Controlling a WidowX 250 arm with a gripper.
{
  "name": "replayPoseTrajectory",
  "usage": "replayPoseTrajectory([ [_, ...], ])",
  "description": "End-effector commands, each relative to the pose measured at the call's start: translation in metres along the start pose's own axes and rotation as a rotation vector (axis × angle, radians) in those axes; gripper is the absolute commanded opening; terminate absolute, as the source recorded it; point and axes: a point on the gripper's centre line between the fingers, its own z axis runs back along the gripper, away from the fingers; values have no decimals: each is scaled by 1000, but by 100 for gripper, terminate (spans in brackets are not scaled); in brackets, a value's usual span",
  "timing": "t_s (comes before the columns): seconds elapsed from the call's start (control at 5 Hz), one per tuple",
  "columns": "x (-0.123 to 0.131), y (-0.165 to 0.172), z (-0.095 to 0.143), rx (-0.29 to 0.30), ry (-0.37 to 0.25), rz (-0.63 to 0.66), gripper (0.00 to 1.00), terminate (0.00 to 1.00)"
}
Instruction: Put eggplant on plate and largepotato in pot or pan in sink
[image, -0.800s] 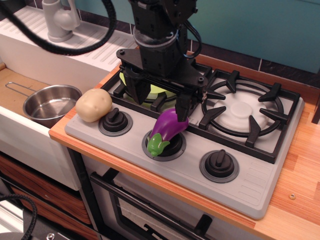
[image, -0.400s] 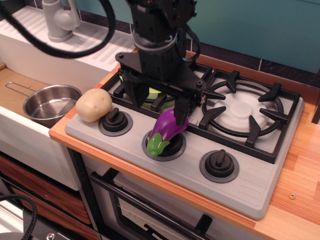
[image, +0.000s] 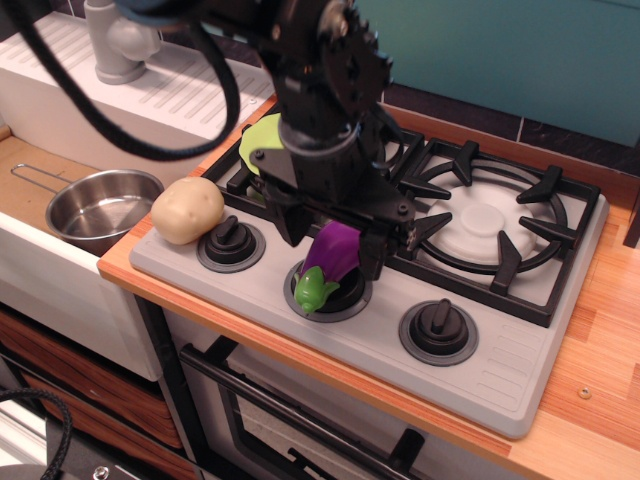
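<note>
The purple eggplant (image: 327, 262) lies on the middle stove knob, green stem cap toward the front. My gripper (image: 330, 238) has come down over it, open, with one finger (image: 286, 218) to its left and the other (image: 374, 250) to its right. The lime-green plate (image: 260, 146) lies on the left burner behind the gripper, mostly hidden by the arm. The tan largepotato (image: 187, 210) rests on the stove's front left corner. The steel pot (image: 101, 208) stands in the sink (image: 40, 258) at the left.
The grey stove top (image: 520, 370) has a right burner grate (image: 490, 220) and knobs at the left (image: 230, 243) and right (image: 438, 330). A grey faucet (image: 118, 40) and ribbed drainboard (image: 170, 95) stand behind the sink. Black cables hang at the upper left.
My gripper has moved down a little and now straddles the eggplant. More of the plate shows behind it. Eggplant, potato and pot have not moved.
</note>
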Motion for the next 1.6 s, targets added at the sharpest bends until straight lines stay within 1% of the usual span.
replayPoseTrajectory([
  [0.0, 4, 4, -2, -32, -70, -15, 100, 0],
  [0.4, -3, -2, -7, -40, -103, -10, 100, 0],
  [0.6, -3, -2, -9, -39, -108, -11, 100, 0],
  [0.8, -3, -2, -8, -45, -97, -10, 0, 0],
  [1.2, -3, -2, 3, -72, -81, -14, 0, 0],
  [1.4, -3, -1, 13, -61, -60, -18, 0, 0],
])
